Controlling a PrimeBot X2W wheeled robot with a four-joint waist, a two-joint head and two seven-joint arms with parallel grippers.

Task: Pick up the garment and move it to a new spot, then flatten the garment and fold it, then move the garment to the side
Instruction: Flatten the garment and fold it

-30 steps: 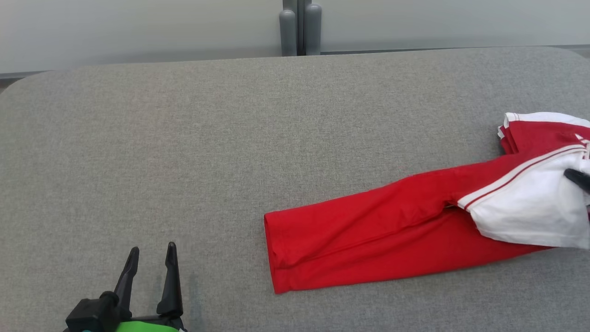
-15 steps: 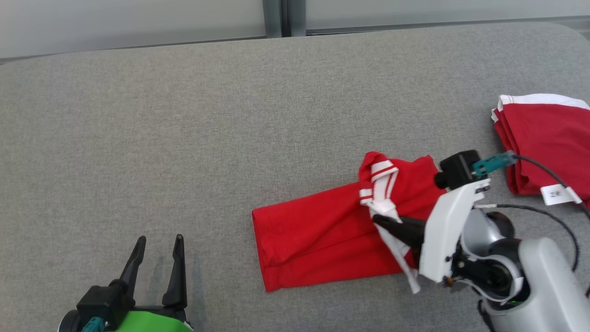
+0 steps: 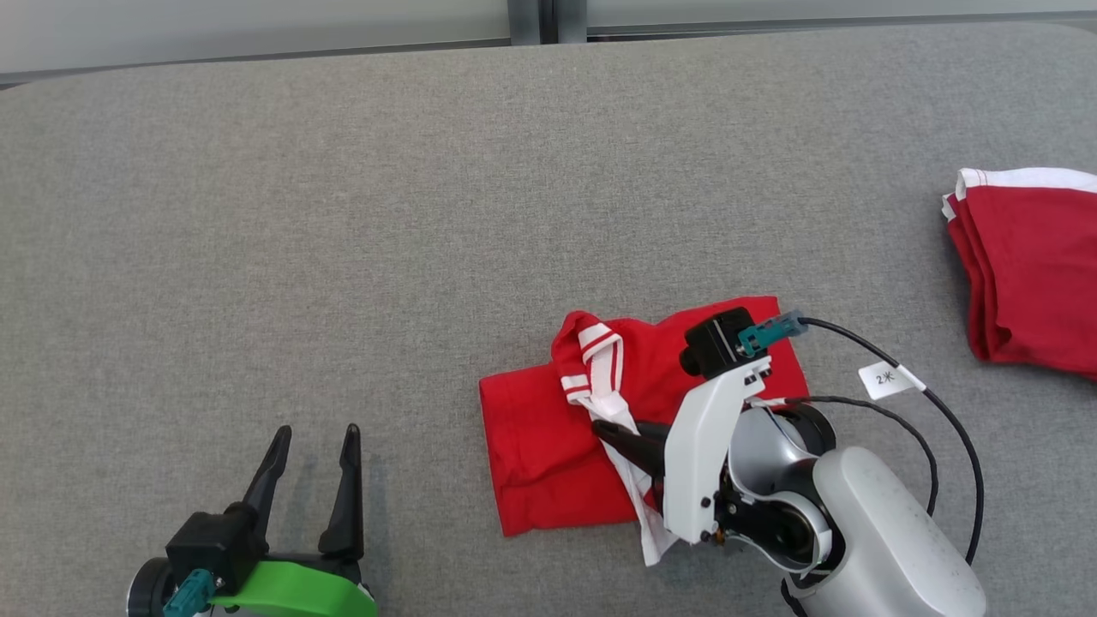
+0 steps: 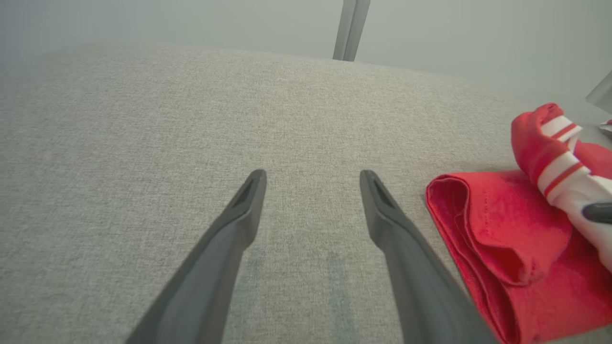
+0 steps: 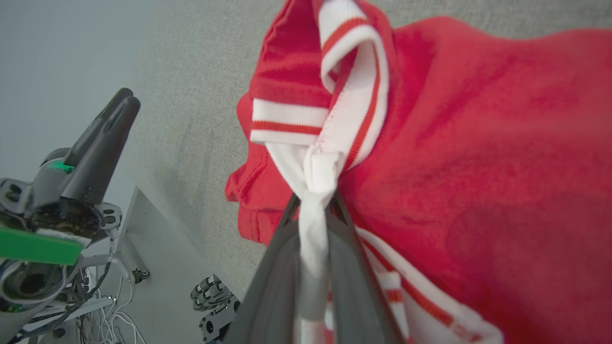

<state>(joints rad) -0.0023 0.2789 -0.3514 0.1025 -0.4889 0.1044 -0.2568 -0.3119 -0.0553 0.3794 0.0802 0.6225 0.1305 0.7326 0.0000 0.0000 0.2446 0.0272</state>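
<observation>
Head view, garment: the red garment [image 3: 531, 428] now lies folded short near the middle of the grey table [image 3: 343, 214]. A second ago it lay stretched out toward the folded red pile [image 3: 1028, 274], and it is now well apart from that pile.
Head view, right gripper: the right gripper [image 3: 604, 428] has carried the white-striped trim [image 3: 600, 360] leftward, doubling it back over the red body.
Head view, left gripper: the left gripper [image 3: 315, 433] stays spread wide and empty at the lower left, clear of the cloth.
Left wrist view: the fingers stand apart over bare table, with the garment's rolled edge [image 4: 459, 224] just beside them, untouched.
Right wrist view: the jaws are pinched tight on a twisted white strip of the trim [image 5: 313, 191], with red cloth draped beyond.
Meaning: the folding looks under way. The garment is partly folded, so finishing the fold remains, and it probably calls for the right gripper alone.
</observation>
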